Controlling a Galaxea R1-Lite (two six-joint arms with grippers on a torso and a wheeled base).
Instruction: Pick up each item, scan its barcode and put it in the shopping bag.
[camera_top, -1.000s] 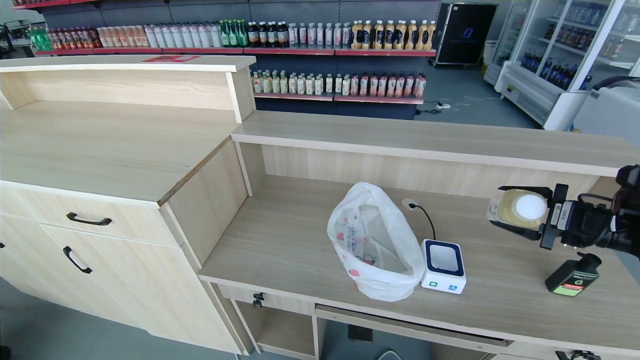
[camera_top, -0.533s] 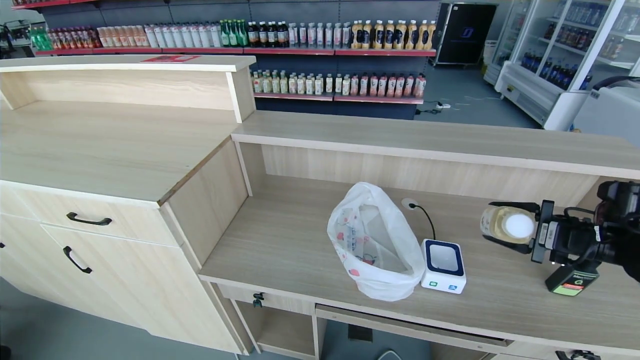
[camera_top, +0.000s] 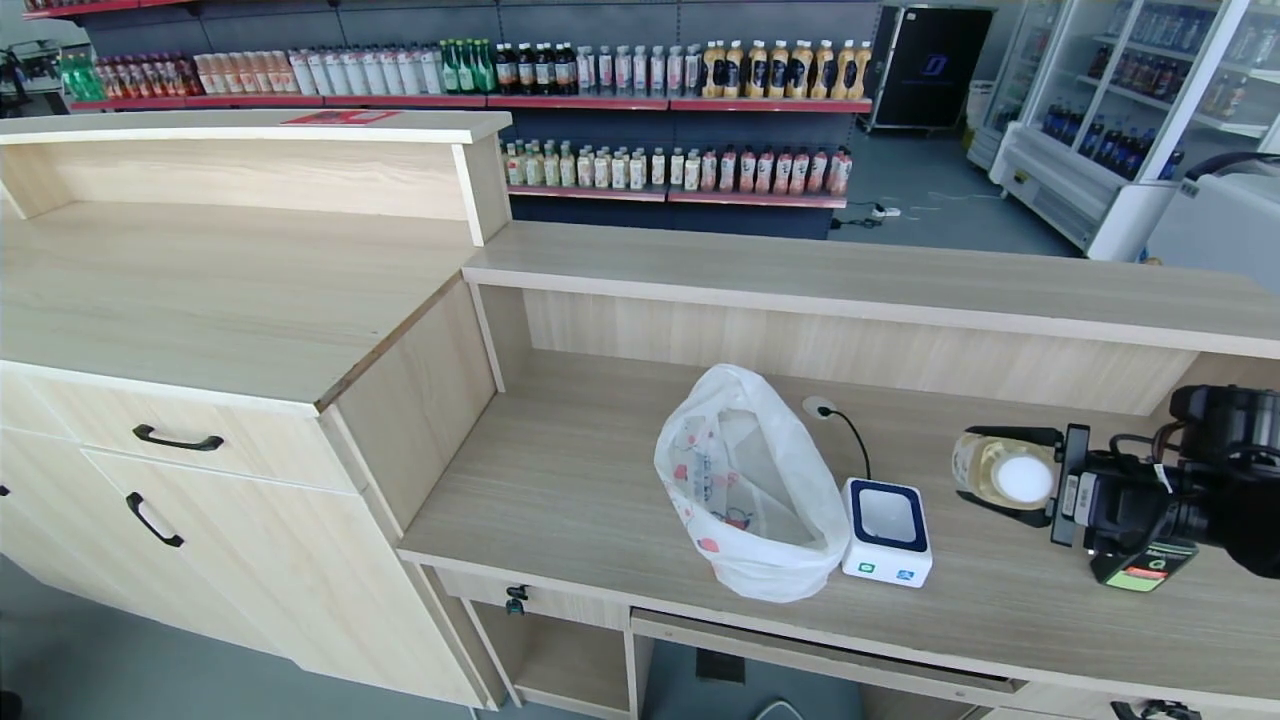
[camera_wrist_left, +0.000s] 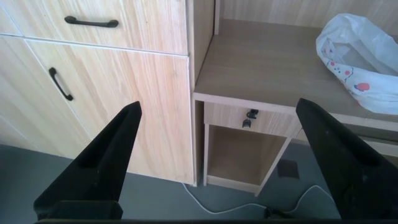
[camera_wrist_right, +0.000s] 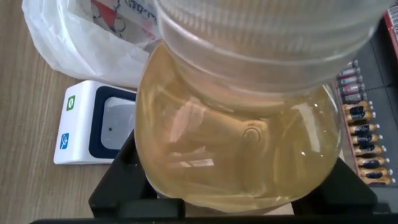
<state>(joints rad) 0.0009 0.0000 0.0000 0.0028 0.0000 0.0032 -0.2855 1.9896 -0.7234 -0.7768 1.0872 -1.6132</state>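
Head view: the right claw (camera_top: 1003, 470) is pinching a bottle (camera_top: 982, 462) of yellowish drink near the scanner (camera_top: 886, 530); the left claw (camera_wrist_left: 217, 106) is hanging spread.

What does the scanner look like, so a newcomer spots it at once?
On the lower wooden counter, look just right of the white plastic bag. The scanner is the small white box beside it, with a dark-framed window on top and a black cable running back from it. Nothing else there is a flat-topped white box.
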